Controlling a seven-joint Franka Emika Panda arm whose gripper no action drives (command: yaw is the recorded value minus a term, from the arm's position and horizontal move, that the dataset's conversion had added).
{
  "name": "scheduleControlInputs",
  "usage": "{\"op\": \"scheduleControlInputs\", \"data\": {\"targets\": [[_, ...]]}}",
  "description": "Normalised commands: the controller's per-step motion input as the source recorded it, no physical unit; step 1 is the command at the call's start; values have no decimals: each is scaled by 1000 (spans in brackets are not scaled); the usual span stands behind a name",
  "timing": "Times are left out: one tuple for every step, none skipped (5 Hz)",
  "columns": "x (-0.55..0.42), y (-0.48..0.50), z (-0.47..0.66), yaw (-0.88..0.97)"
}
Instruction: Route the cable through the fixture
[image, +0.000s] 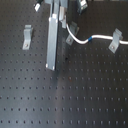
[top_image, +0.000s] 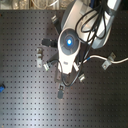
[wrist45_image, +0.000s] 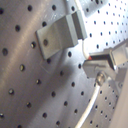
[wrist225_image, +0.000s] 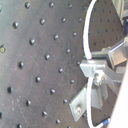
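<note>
The cable (image: 95, 38) lies across the black pegboard (image: 75, 95), threaded past a grey clip (image: 115, 40); the arm (top_image: 68, 42) stands upright over it, gripper (image: 65, 54) low, seemingly pinching the cable partway along, though that's blurry. No readable writing.

Open perforated board (image: 65, 100) fills the first exterior view's lower half; grey clips (image: 27, 36) and white cable (image: 102, 38) crowd its upper edge.
</note>
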Motion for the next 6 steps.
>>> {"op": "scheduleControlInputs", "data": {"targets": [[21,-105,1,100],[-13,-44,-426,146],[-17,-54,-466,191],[-50,-170,-377,0],[-89,-268,-99,-320],[-72,-351,-65,-520]]}}
